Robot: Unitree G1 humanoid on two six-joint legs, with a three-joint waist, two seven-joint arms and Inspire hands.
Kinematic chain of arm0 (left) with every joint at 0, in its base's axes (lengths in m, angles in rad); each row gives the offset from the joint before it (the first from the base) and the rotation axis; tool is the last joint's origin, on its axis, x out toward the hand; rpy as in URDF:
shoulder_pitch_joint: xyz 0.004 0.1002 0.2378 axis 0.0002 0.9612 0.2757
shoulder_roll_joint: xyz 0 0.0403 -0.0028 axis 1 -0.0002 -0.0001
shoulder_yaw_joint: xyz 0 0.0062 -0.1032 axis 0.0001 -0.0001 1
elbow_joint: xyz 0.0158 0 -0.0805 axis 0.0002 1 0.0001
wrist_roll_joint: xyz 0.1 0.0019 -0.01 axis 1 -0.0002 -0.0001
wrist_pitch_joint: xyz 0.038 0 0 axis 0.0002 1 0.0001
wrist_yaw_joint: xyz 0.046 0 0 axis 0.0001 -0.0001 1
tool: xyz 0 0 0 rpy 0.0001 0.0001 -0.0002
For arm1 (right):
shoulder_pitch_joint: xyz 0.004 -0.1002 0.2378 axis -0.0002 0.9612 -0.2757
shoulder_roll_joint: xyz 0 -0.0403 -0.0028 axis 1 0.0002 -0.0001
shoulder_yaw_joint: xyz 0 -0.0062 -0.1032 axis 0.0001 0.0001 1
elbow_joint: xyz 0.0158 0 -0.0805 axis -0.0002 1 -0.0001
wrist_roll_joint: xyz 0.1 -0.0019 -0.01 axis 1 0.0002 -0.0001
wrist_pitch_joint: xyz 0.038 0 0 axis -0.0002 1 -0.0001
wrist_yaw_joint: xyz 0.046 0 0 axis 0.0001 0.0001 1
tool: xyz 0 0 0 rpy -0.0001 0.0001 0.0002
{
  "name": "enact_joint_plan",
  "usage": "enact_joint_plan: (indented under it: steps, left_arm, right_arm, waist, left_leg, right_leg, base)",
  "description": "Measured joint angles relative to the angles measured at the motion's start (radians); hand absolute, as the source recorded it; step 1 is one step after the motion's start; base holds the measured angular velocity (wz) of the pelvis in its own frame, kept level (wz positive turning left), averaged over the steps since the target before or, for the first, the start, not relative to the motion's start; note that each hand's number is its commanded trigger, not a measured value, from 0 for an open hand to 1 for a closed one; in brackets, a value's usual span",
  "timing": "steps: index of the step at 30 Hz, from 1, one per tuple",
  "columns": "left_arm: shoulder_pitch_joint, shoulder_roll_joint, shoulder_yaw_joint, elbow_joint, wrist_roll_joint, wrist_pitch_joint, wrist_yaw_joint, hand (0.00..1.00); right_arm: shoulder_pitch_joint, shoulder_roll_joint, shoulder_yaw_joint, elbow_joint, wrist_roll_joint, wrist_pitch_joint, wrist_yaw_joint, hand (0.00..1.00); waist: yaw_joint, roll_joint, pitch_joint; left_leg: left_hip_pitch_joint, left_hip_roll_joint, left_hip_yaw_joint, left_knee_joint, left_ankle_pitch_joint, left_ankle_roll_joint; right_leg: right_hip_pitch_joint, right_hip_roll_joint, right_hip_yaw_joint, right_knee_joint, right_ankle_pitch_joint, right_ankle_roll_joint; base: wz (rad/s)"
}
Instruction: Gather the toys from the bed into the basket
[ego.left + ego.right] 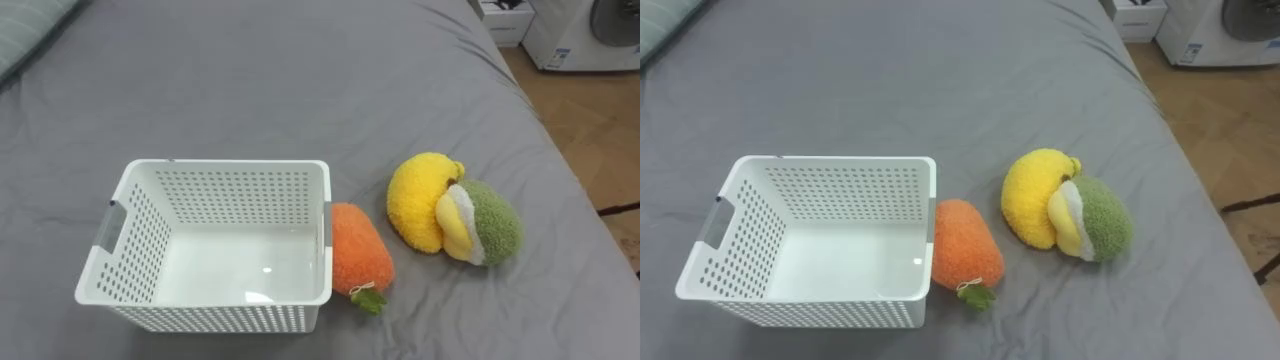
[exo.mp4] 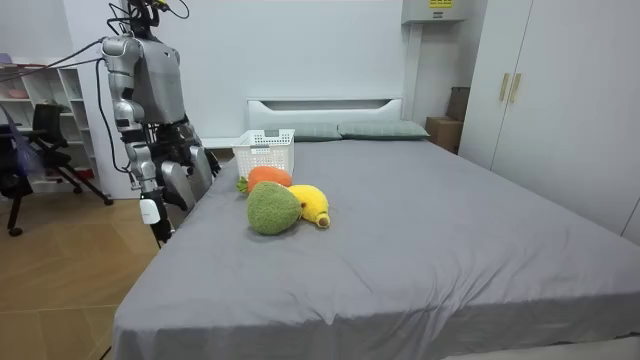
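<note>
Basket (image 1: 228, 163): empty, on bed (image 1: 300, 70).
Toys: orange toy (image 1: 360, 250) against basket's rt wall; yellow toy (image 1: 418, 195) + green toy (image 1: 495, 222) touching, all on bed.
Hands: right hand (image 2: 151, 209), left hand (image 2: 203, 163) low by bedside; open/closed can't tell.
Progress: 0 in, 3 left.

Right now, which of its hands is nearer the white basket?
Left. The left hand hangs by the bed, on the white basket side; the right hand hangs lower, farther back from it.

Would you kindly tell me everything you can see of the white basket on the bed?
The white plastic basket is rectangular, with perforated walls, a plain floor and a grey grip on its left end. It stands upright and empty on the grey bedsheet. The orange carrot plush touches its right wall.
</note>
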Motion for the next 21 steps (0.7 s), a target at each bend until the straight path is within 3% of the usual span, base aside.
enact_joint_plan:
  steps: [9,11,12,16,21]
  left_arm:
    - [-0.001,0.000,0.000,0.001,-0.001,-0.005,-0.007,0.00]
    - [-0.001,0.000,0.000,0.001,-0.002,-0.005,-0.011,0.00]
    - [-0.002,0.000,0.000,0.001,-0.002,-0.005,-0.014,0.00]
    - [-0.001,0.001,-0.002,0.002,-0.010,-0.005,-0.025,0.00]
    - [0.003,0.002,0.031,0.000,-0.006,0.002,-0.051,0.00]
  right_arm:
    - [0.000,-0.001,-0.001,0.001,-0.007,0.000,0.003,0.00]
    - [0.000,-0.001,-0.001,0.001,-0.004,0.000,0.006,0.00]
    - [0.000,-0.002,-0.001,0.001,-0.002,0.000,0.009,0.00]
    - [0.014,-0.002,-0.005,0.005,0.037,0.002,0.003,0.00]
    - [0.041,0.000,-0.114,0.007,0.091,0.013,-0.036,0.00]
  waist:
    - [0.000,-0.010,0.0056]
    - [0.001,-0.001,0.0005]
    - [0.001,-0.008,0.0019]
    - [-0.002,0.000,-0.0001]
    - [-0.010,-0.010,0.0034]
  left_leg:
    - [-0.001,-0.006,-0.005,-0.001,0.000,0.000]
    - [-0.002,-0.003,-0.004,-0.001,0.000,0.000]
    - [-0.001,-0.002,-0.004,-0.001,0.000,0.000]
    - [0.000,-0.002,-0.004,-0.001,0.000,0.000]
    - [0.002,-0.004,-0.004,-0.003,0.000,0.000]
  right_leg:
    - [0.000,-0.001,-0.003,-0.002,0.000,0.001]
    - [-0.001,-0.001,-0.002,-0.001,0.000,0.001]
    - [-0.002,-0.001,0.000,-0.001,0.000,0.001]
    - [-0.001,-0.001,0.000,-0.002,0.000,0.000]
    - [0.002,0.000,0.002,-0.001,-0.002,0.002]
  base:
    - [0.00]
    - [0.00]
    - [0.00]
    - [0.00]
    - [0.00]
